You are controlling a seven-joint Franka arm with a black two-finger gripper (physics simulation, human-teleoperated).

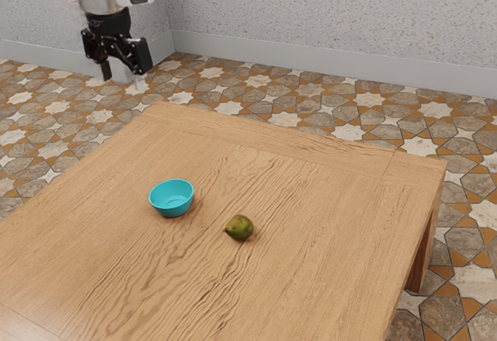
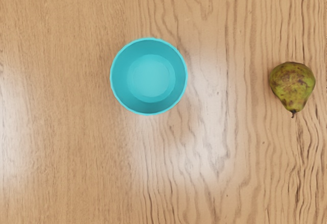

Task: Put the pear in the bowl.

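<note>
In the exterior view, our gripper (image 1: 123,81) hangs high with its fingers apart and nothing between them, and the pear (image 1: 240,227) lies on the table (image 1: 334,217), to the exterior view's right of the bowl (image 1: 172,210). In the wrist view, the pear lies well apart from the empty bowl, so we judge we're at the reach: we should shift over the pear, straddle its round body, then lower.

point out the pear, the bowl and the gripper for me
Pear (image 2: 292,84): wrist view, on the middle of its rounded body.
Bowl (image 2: 150,76): wrist view, on its inside bottom.
Gripper (image 1: 123,80): exterior view, midway between its fingertips.
</note>
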